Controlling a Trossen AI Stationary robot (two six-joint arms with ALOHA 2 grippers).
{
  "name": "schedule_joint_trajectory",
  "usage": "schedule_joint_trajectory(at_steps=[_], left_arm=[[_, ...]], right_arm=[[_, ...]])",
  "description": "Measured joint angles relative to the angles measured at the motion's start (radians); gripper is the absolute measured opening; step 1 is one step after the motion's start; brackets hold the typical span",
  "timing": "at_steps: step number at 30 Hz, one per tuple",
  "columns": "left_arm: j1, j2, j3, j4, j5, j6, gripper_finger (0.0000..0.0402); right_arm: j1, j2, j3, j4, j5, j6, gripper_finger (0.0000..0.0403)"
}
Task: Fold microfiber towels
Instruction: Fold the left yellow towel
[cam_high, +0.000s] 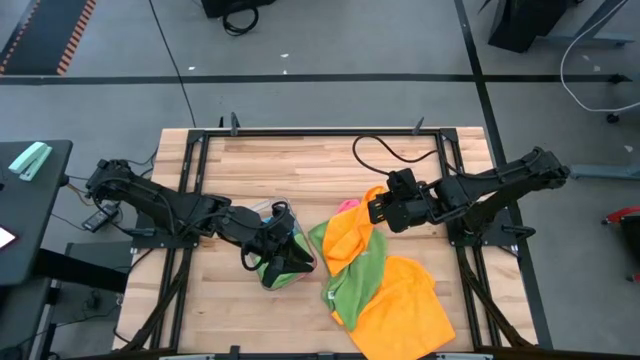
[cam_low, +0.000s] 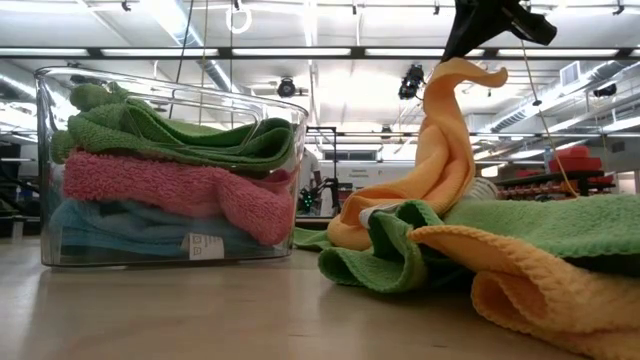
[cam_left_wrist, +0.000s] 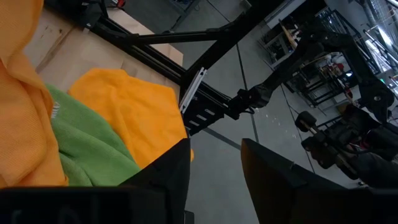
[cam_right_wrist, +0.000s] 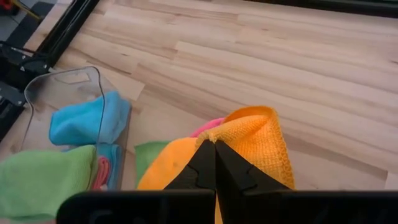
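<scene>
My right gripper (cam_high: 373, 208) is shut on an orange towel (cam_high: 352, 238), raised above the heap at the table's middle right. In the low view this towel (cam_low: 445, 150) rises as a column to the gripper (cam_low: 472, 35). Under it lie a green towel (cam_high: 362, 285), a second orange towel (cam_high: 408, 305) and a bit of pink towel (cam_high: 347, 204). A clear tray (cam_low: 170, 90) holds folded green (cam_low: 180, 135), pink (cam_low: 170, 190) and blue (cam_low: 110, 225) towels. My left gripper (cam_high: 288, 248) hovers over that tray, open, with nothing between its fingers (cam_left_wrist: 214, 177). My right gripper pinches a bunched fold at the orange towel's top (cam_right_wrist: 249, 134) between its two fingers, which slant down from above on the table's right side. The towel hangs below the fingers, lightly stretched, and its lower part (cam_low: 350, 225) rests on the heap.
The tray (cam_high: 268, 272) stands at the near left of the middle, under my left gripper. Black frame rails (cam_high: 195, 180) run along the table's left and right sides. Bare wood (cam_high: 300, 165) lies across the table's far half, with a black cable (cam_high: 380, 155) on it.
</scene>
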Motion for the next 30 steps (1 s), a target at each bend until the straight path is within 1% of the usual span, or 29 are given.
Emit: schedule_joint_trajectory(at_steps=[9, 16, 20, 23, 26, 30], left_arm=[[0.000, 0.000, 0.000, 0.000, 0.000, 0.000, 0.0142], [0.000, 0.000, 0.000, 0.000, 0.000, 0.000, 0.0150], [0.000, 0.000, 0.000, 0.000, 0.000, 0.000, 0.0154], [0.000, 0.000, 0.000, 0.000, 0.000, 0.000, 0.0152], [0.000, 0.000, 0.000, 0.000, 0.000, 0.000, 0.0148], [0.000, 0.000, 0.000, 0.000, 0.000, 0.000, 0.0143]], right_arm=[[0.000, 0.000, 0.000, 0.000, 0.000, 0.099, 0.0003], [0.000, 0.000, 0.000, 0.000, 0.000, 0.197, 0.0003], [0.000, 0.000, 0.000, 0.000, -0.001, 0.213, 0.0003], [0.000, 0.000, 0.000, 0.000, -0.001, 0.189, 0.0003], [0.000, 0.000, 0.000, -0.002, -0.001, 0.129, 0.0003], [0.000, 0.000, 0.000, -0.012, 0.000, -0.043, 0.0003]])
